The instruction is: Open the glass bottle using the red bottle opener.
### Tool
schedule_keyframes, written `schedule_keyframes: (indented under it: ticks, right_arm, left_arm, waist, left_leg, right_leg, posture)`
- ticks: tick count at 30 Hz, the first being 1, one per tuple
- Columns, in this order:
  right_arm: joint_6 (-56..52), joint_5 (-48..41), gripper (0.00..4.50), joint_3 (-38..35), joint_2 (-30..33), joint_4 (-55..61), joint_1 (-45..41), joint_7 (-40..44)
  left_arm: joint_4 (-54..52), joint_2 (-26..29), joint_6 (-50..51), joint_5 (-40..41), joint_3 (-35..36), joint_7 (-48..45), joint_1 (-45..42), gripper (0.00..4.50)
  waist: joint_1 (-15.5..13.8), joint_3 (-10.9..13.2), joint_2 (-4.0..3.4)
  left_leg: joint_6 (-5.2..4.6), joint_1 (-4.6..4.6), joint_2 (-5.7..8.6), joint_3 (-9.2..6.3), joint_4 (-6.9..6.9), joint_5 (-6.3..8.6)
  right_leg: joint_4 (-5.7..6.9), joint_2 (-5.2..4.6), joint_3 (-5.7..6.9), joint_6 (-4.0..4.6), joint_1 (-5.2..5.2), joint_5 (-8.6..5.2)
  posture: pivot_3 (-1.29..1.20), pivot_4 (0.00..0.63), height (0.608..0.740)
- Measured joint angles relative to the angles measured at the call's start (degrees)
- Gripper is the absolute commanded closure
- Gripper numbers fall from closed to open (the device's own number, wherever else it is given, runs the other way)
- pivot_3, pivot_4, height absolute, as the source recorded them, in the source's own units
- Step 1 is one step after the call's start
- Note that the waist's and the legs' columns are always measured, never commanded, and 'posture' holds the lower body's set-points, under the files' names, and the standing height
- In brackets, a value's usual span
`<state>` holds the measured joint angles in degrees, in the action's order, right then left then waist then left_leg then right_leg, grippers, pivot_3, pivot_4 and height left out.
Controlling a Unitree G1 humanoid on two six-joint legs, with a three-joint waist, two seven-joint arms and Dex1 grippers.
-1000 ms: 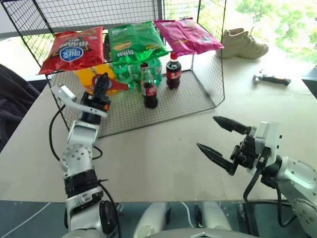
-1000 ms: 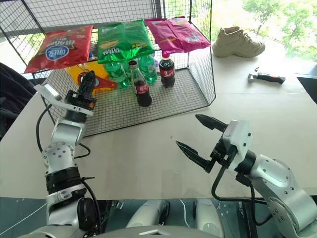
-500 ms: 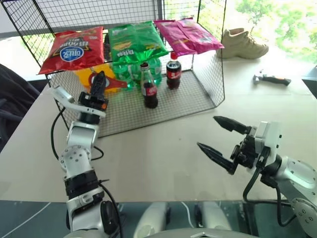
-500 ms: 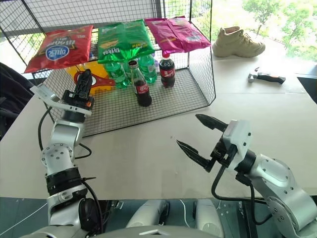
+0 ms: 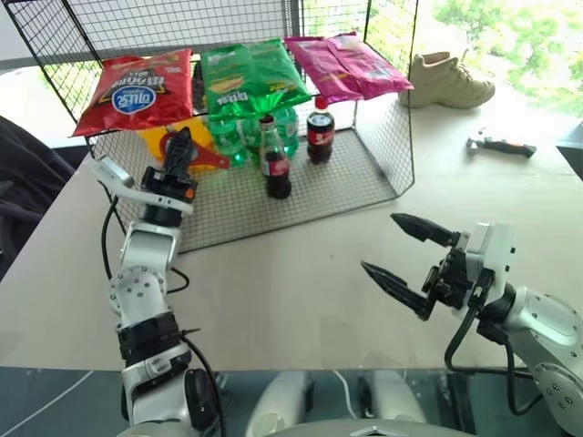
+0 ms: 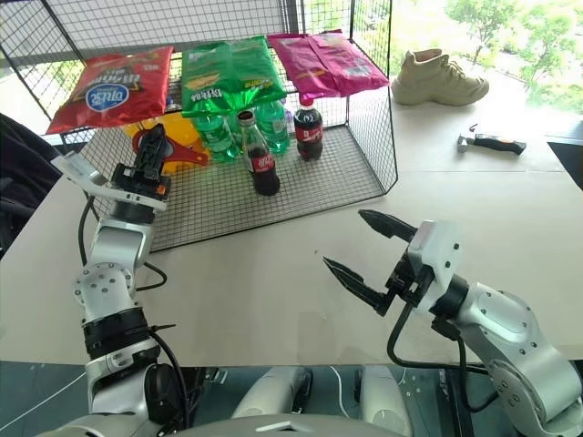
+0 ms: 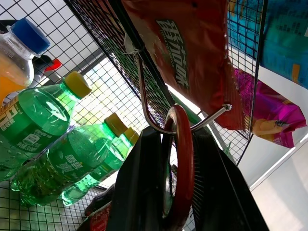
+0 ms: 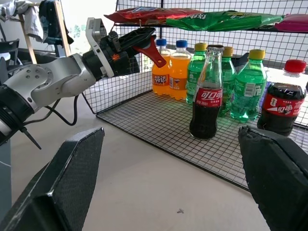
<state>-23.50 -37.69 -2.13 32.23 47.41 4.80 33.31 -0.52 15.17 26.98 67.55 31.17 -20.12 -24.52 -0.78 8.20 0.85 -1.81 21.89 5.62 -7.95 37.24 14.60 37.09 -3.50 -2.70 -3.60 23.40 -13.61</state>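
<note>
While the left gripper [image 5: 178, 148] holds the red bottle opener [image 7: 179, 163] between its nearly closed fingers, the opener's ring still hangs on a wire hook [image 7: 153, 113] of the wire rack [image 5: 364, 173], whose floor serves here as the landmark. On that floor, toward its front and near the middle, stands the glass bottle [image 5: 273, 162], upright and capped, with a plastic cola bottle [image 5: 319, 130] just behind it to the right and green bottles [image 8: 250, 84] close behind. Orange bottles [image 8: 168, 67] stand at the rear left, near the opener. Bags of snacks [image 5: 137, 86] lie on the rack's upper shelf, above the drinks. The right gripper [image 5: 408, 264] hovers over the table [image 5: 301, 273] in front of the rack, its fingers spread wide and holding nothing, pointing toward the glass bottle. Judged from this arrangement, the opener has yet to be freed from the hook. Risks: pulling it straight away could snag the ring on the hook's upturned tip and twist the opener out of the fingers or tug the rack; carrying it across could knock the crowded neighbouring bottles. The bottle is unsupported, so levering the cap without the right gripper steadying it could tip it over.
</note>
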Motion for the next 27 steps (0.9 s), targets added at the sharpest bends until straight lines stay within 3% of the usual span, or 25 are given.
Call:
schedule_keyframes:
  ticks: [20,21,22,27]
  right_arm:
    - [0.1,0.7,0.00,0.1,-0.4,-0.4,-0.2,0.1]
    - [0.1,0.7,0.00,0.1,-0.5,-0.5,-0.2,0.1]
    - [0.1,0.8,0.00,0.1,-0.5,-0.6,-0.2,0.1]
    - [0.1,0.9,0.00,0.1,-0.6,-0.6,-0.2,0.1]
  left_arm:
    - [0.2,0.9,0.2,-2.7,-0.2,-3.9,3.1,3.80]
    - [0.2,0.9,0.2,-2.7,-0.2,-3.9,3.1,4.31]
    - [0.2,0.9,0.2,-2.7,-0.2,-3.9,3.1,4.47]
    - [0.2,0.9,0.2,-2.7,-0.2,-3.8,3.1,4.47]
  waist:
    - [0.0,0.0,-0.01]
    - [0.0,0.0,-0.01]
    - [0.0,0.0,-0.01]
    - [0.0,0.0,-0.01]
  left_leg:
    - [0.00,-0.01,0.00,0.00,-0.01,0.00]
    - [0.00,-0.01,0.00,0.00,-0.01,0.00]
    - [0.00,-0.01,0.00,0.00,-0.01,0.00]
    - [0.00,-0.01,0.00,0.00,-0.01,0.00]
  right_leg:
    - [-0.01,0.00,-0.01,0.00,-0.01,0.00]
    - [-0.01,0.00,-0.01,0.00,-0.01,0.00]
    - [-0.01,0.00,-0.01,0.00,-0.01,0.00]
    - [-0.01,0.00,-0.01,0.00,-0.01,0.00]
  posture:
    - [0.00,0.150,0.732]
    - [0.00,0.150,0.732]
    - [0.00,0.150,0.732]
    - [0.00,0.150,0.732]
